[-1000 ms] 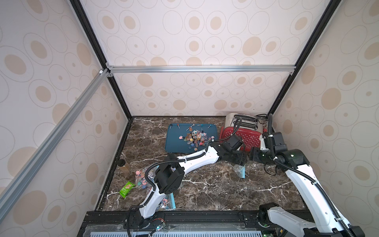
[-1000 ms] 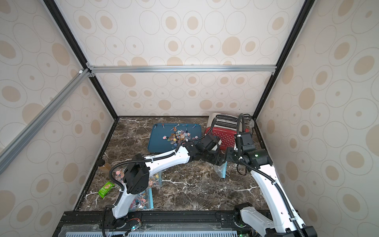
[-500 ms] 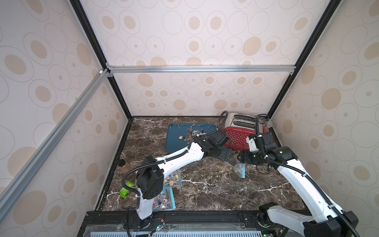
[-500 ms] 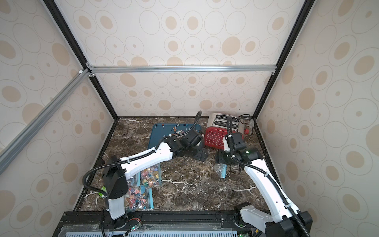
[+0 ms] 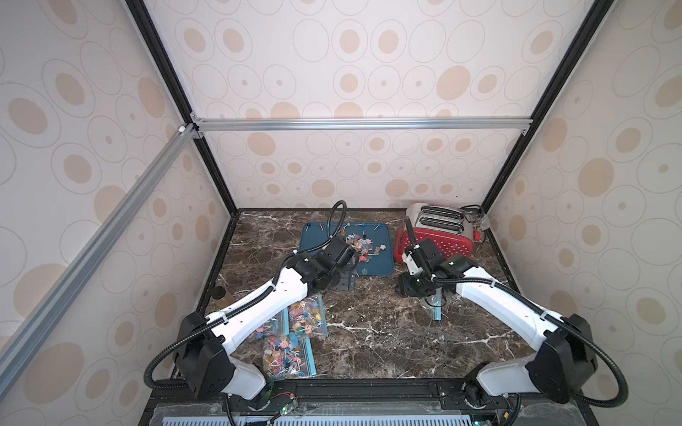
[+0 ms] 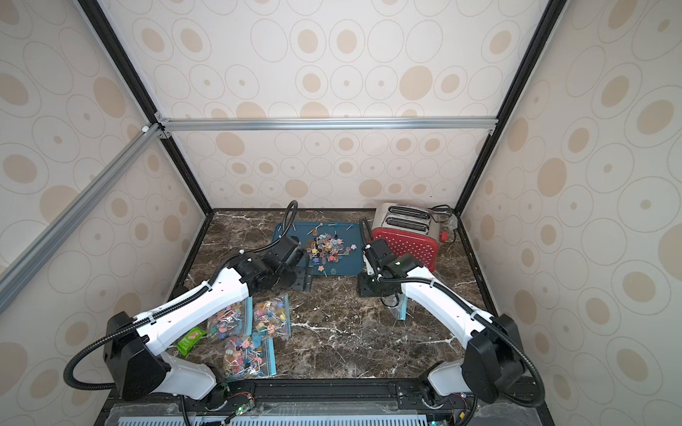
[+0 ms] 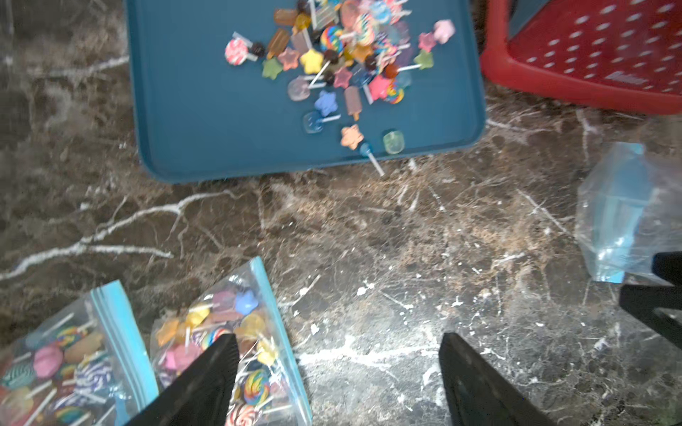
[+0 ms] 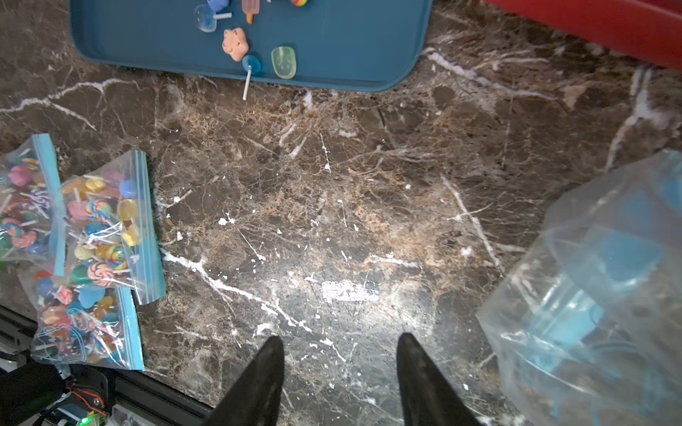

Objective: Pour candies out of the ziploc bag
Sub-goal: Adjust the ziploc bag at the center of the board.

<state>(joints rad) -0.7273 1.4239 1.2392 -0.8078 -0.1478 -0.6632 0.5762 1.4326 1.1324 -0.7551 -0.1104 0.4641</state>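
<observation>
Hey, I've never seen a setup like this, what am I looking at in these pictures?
A white left arm and a white right arm stand at a dark marble table. Two pictures look down from overhead; the other two come from a camera on each wrist. A teal plastic tray holds loose multicoloured lollipop candies beside a red toaster. Three clear zip bags full of candies lie near the left arm; an empty clear zip bag lies near the right arm. The left gripper and right gripper are both open, holding nothing.
</observation>
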